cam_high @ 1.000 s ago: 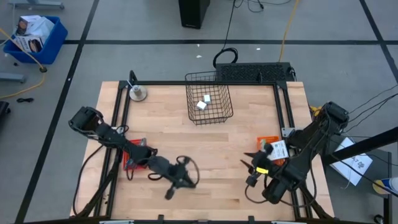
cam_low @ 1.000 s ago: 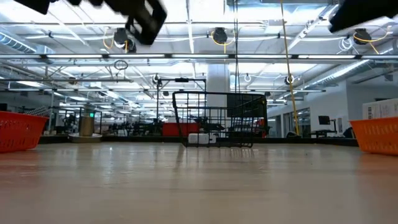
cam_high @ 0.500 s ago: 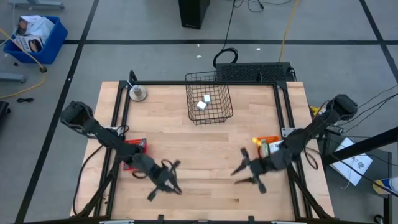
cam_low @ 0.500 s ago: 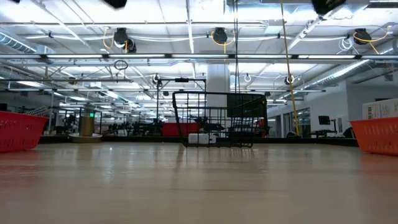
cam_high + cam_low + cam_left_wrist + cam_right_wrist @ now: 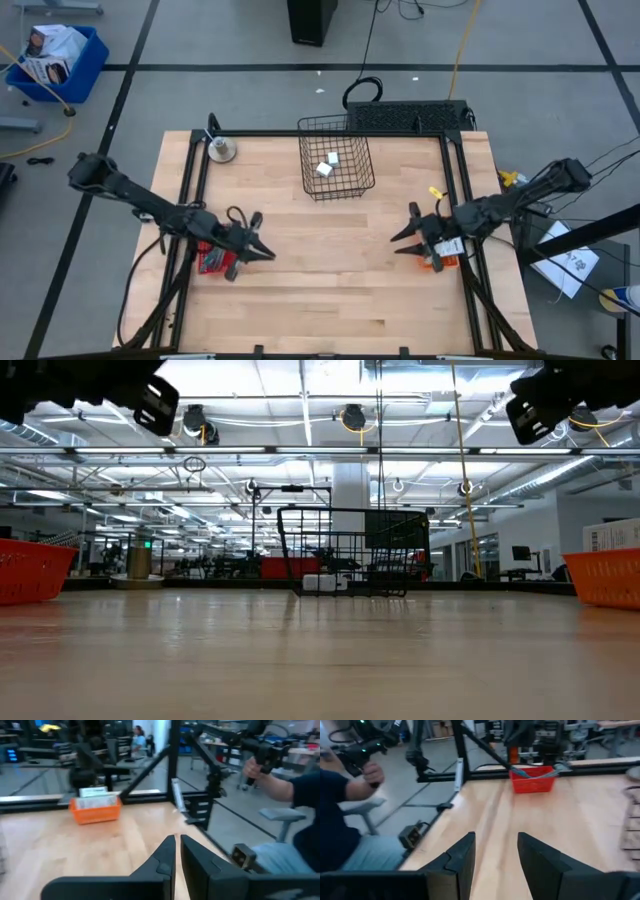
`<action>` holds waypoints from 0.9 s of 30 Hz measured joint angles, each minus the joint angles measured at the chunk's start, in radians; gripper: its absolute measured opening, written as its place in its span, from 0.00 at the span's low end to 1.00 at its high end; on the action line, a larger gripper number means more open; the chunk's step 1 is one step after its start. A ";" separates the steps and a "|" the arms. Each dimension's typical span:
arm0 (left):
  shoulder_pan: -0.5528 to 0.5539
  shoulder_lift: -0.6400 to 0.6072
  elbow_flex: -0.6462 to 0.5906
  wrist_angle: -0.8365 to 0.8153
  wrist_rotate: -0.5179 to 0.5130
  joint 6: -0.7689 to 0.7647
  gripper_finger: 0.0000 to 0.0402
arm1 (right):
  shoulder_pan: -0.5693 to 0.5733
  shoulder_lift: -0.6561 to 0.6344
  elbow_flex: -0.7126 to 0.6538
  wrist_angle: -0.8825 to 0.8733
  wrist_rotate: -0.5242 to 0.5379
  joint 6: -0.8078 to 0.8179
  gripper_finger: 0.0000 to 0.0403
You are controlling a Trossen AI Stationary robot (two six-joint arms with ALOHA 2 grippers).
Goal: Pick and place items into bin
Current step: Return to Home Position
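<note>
The wire basket (image 5: 336, 160) stands at the table's far middle with small white blocks (image 5: 328, 165) on its floor, which also show in the low view (image 5: 322, 582). A red tray (image 5: 213, 258) sits at the left edge and holds a blue-handled tool (image 5: 526, 771). An orange tray (image 5: 440, 256) at the right edge holds a white card (image 5: 93, 792). My left gripper (image 5: 262, 247) hovers beside the red tray, shut and empty, pointing at the table's middle. My right gripper (image 5: 402, 237) hovers beside the orange tray, open and empty, pointing left.
A round silver object (image 5: 222, 150) stands at the far left corner. Black frame rails (image 5: 330, 133) run along the table's left, far and right sides. A seated person (image 5: 300, 790) holds a controller beyond the table. Bare wood lies between the two grippers.
Both arms have swung away from the table's near edge toward its far edge and risen slightly. My left gripper has moved back toward the red tray and my right gripper has stayed beside the orange tray; each has turned, so that they now point at each other.
</note>
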 joint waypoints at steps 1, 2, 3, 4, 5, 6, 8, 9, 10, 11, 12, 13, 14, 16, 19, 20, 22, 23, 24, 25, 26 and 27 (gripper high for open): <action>0.013 -0.025 -0.017 -0.004 -0.001 0.003 0.09 | -0.010 -0.028 0.000 -0.035 0.001 -0.012 0.35; 0.027 -0.050 -0.033 -0.010 -0.001 0.007 0.09 | -0.022 -0.059 0.000 -0.078 0.002 -0.024 0.35; 0.042 -0.069 -0.044 -0.007 -0.001 0.008 0.09 | -0.033 -0.089 0.000 -0.116 0.002 -0.037 0.35; 0.059 -0.093 -0.058 -0.004 0.002 0.007 0.09 | -0.042 -0.120 0.000 -0.147 0.002 -0.048 0.35; 0.076 -0.118 -0.076 -0.005 0.005 0.007 0.09 | -0.052 -0.151 0.000 -0.174 0.002 -0.058 0.35; 0.090 -0.137 -0.090 -0.005 0.006 0.004 0.09 | -0.059 -0.180 0.000 -0.192 0.000 -0.069 0.35; 0.117 -0.169 -0.118 -0.002 0.007 0.000 0.09 | -0.066 -0.232 0.000 -0.213 -0.041 -0.094 0.35; 0.127 -0.186 -0.132 -0.006 0.008 -0.001 0.09 | -0.068 -0.255 0.000 -0.220 -0.064 -0.108 0.35; 0.135 -0.201 -0.143 -0.006 0.010 -0.001 0.09 | -0.070 -0.278 0.000 -0.228 -0.080 -0.122 0.35; 0.144 -0.214 -0.153 -0.002 0.012 0.000 0.09 | -0.070 -0.300 0.000 -0.239 -0.084 -0.130 0.35; 0.154 -0.228 -0.165 0.000 0.013 0.002 0.09 | -0.071 -0.320 -0.003 -0.247 -0.080 -0.135 0.35; 0.164 -0.244 -0.179 -0.003 0.016 0.003 0.09 | -0.071 -0.340 -0.010 -0.250 -0.067 -0.142 0.35; 0.176 -0.259 -0.190 -0.005 0.015 0.002 0.09 | -0.071 -0.363 -0.021 -0.254 -0.059 -0.147 0.35; 0.197 -0.287 -0.211 -0.004 0.014 -0.008 0.09 | -0.071 -0.412 -0.052 -0.265 -0.049 -0.148 0.34; 0.223 -0.328 -0.247 0.022 0.015 -0.021 0.09 | -0.077 -0.502 -0.105 -0.288 -0.047 -0.136 0.34; 0.230 -0.340 -0.261 0.040 0.016 -0.030 0.09 | -0.084 -0.538 -0.126 -0.293 -0.046 -0.128 0.34; 0.240 -0.361 -0.278 0.048 0.022 -0.039 0.09 | -0.097 -0.602 -0.163 -0.309 -0.047 -0.119 0.35; 0.244 -0.369 -0.285 0.049 0.028 -0.043 0.09 | -0.104 -0.624 -0.179 -0.312 -0.047 -0.117 0.35; 0.248 -0.375 -0.292 0.048 0.033 -0.049 0.09 | -0.109 -0.623 -0.184 -0.310 -0.047 -0.119 0.35; 0.251 -0.379 -0.296 0.044 0.035 -0.053 0.09 | -0.115 -0.622 -0.185 -0.315 -0.053 -0.123 0.35; 0.253 -0.381 -0.296 0.035 0.035 -0.054 0.09 | -0.118 -0.618 -0.186 -0.319 -0.069 -0.129 0.35; 0.254 -0.380 -0.296 0.036 0.036 -0.054 0.09 | -0.122 -0.613 -0.186 -0.315 -0.074 -0.133 0.35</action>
